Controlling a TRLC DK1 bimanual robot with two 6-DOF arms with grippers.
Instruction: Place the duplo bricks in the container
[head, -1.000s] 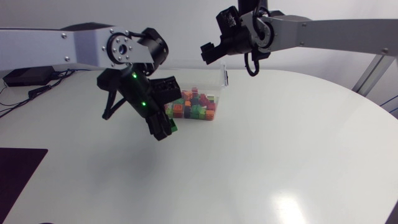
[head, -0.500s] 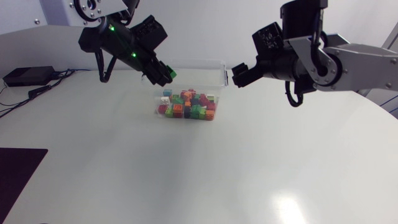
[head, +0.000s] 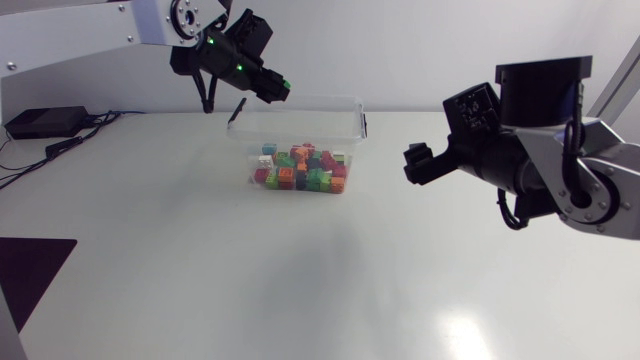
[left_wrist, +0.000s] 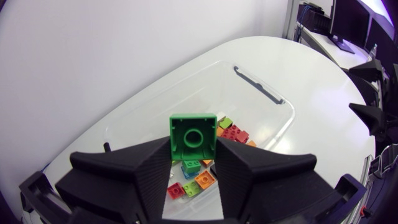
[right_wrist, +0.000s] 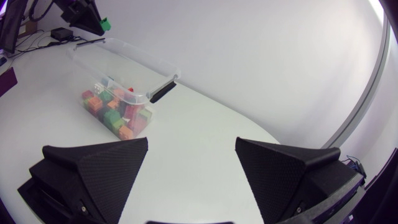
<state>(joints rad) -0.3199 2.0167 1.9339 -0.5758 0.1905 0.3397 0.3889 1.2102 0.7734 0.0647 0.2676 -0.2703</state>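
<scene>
Currently the left gripper (head: 277, 87), at the frame's upper left, pinches a green duplo brick (left_wrist: 193, 135) over the back rim of the clear container (head: 330, 99). Released there, it may clip the rim and bounce out. The right gripper (right_wrist: 191, 149) hangs spread, empty.

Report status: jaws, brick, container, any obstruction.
Left jaws shut on green brick, held above the open container. Right jaws open, empty, off to its side. Other bricks piled inside. Nothing between brick and container.
</scene>
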